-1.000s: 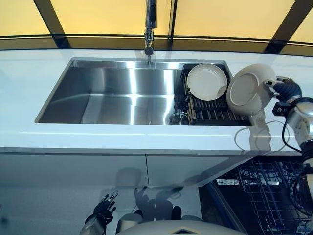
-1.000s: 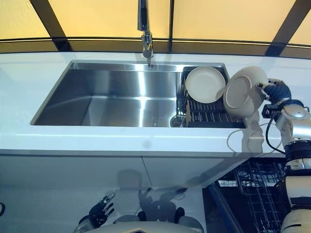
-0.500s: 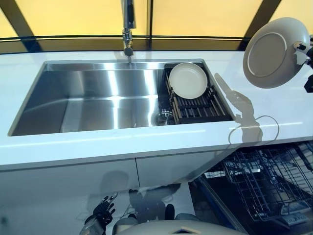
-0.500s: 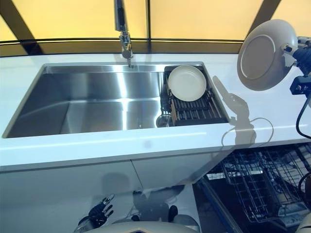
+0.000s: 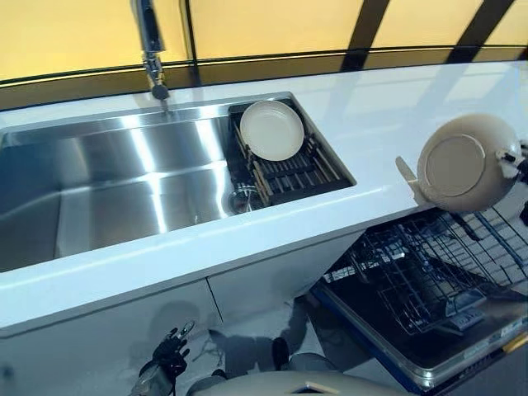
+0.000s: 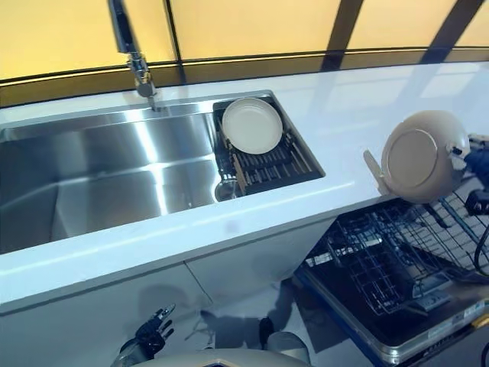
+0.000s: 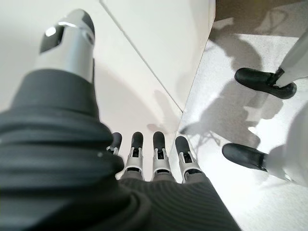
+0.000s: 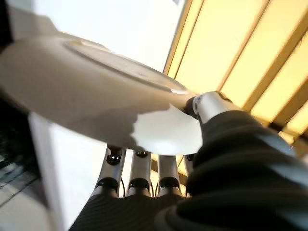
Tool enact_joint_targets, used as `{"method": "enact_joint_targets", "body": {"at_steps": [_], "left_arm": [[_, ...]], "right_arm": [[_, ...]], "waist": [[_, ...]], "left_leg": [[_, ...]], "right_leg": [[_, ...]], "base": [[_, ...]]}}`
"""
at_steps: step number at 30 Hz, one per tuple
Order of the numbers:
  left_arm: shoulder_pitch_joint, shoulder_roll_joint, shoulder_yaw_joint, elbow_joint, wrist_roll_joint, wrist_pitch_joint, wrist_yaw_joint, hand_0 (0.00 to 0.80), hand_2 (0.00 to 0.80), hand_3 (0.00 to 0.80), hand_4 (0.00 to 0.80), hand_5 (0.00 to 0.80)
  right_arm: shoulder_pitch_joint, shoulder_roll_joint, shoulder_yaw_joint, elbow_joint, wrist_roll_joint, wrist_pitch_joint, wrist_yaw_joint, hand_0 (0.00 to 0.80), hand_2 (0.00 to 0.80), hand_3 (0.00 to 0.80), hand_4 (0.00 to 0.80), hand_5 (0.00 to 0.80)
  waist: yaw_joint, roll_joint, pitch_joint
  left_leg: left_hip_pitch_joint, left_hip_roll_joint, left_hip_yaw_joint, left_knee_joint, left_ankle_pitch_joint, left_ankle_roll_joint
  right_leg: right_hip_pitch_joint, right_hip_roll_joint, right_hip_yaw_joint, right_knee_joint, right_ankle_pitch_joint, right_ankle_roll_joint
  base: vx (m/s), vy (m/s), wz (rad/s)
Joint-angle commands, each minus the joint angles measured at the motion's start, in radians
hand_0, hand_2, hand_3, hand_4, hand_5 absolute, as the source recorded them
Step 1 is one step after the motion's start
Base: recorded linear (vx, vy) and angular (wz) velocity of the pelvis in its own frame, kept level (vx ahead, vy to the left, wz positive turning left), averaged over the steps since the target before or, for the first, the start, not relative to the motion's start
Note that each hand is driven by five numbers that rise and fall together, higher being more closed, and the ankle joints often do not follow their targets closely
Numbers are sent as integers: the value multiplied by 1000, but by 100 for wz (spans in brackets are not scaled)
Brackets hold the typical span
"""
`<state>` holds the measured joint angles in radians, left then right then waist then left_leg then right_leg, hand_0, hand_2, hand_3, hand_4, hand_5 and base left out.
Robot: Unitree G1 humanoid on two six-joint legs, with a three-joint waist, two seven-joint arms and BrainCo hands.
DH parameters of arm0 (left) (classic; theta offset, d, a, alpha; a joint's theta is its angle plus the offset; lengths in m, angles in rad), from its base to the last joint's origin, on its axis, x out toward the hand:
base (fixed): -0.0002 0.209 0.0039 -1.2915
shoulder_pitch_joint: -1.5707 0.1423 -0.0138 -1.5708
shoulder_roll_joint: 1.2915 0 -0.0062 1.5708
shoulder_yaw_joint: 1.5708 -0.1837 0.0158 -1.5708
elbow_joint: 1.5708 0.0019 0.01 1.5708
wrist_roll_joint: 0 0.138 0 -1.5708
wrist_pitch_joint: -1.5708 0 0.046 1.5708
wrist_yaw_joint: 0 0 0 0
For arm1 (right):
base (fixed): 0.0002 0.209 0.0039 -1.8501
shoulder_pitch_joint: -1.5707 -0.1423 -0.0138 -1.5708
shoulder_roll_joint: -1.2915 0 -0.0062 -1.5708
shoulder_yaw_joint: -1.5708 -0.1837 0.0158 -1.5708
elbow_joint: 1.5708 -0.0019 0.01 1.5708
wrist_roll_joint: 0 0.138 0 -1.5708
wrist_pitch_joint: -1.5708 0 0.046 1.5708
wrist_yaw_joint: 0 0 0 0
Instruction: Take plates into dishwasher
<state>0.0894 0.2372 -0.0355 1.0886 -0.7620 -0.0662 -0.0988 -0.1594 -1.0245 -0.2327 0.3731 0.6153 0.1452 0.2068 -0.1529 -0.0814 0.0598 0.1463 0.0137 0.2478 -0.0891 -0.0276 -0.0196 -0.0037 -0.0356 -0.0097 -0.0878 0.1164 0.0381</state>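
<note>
The right hand (image 8: 192,125) is holding a cream plate (image 5: 466,162) by its rim, with the thumb on one side and the fingers (image 8: 139,168) on the other, pinching it. The plate is up in the air and stands on its edge, with its round bottom ring facing the sink (image 5: 124,186). It hangs past the front edge of the white bench (image 5: 388,124), right above the open dishwasher (image 5: 429,297). It is not touching the bench or the black wire rack (image 5: 412,276) in the dishwasher. The wire rack is pulled out low down, below the bench. A second cream plate (image 5: 271,130) leans in the dark drying rack (image 5: 289,169) at the right end of the shiny metal sink. The tap (image 5: 150,49) stands behind the sink, near its middle. The left hand (image 5: 169,356) hangs low down by the white cupboard doors (image 7: 144,57), near the floor (image 7: 240,120). Its fingers (image 7: 158,154) are straight and loose, and it holds nothing.
</note>
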Motion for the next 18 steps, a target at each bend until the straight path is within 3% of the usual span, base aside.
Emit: {"method": "enact_joint_targets", "body": {"at_steps": [1, 11, 18], "left_arm": [[-53, 9, 27, 52, -14, -37, 4, 0, 0, 0, 0, 0], [-58, 6, 29, 25, -14, -36, 22, 0, 0, 0, 0, 0], [-59, 4, 29, 12, -13, -27, 31, 0, 0, 0, 0, 0]], "right_arm": [[8, 48, -38, -27, -58, -69, 2, 800, 800, 800, 800, 800], [113, 130, -25, 4, -254, -125, -5, 800, 800, 800, 800, 800], [123, 146, -10, 32, -280, -127, -27, 800, 800, 800, 800, 800]], "waist": [[15, -14, -12], [-2, -2, -3], [1, 5, -3]], "left_leg": [[-27, -40, -25, 66, -81, 36], [-34, -44, -6, 78, -84, 40], [-38, -43, -5, 76, -82, 39]], "right_leg": [[-1, 27, -2, 47, -64, 63], [-18, 24, 5, 47, -52, 68], [-15, 21, -6, 44, -56, 67]], "base": [[-13, -26, -12], [10, -23, -7], [2, -5, 0]]}}
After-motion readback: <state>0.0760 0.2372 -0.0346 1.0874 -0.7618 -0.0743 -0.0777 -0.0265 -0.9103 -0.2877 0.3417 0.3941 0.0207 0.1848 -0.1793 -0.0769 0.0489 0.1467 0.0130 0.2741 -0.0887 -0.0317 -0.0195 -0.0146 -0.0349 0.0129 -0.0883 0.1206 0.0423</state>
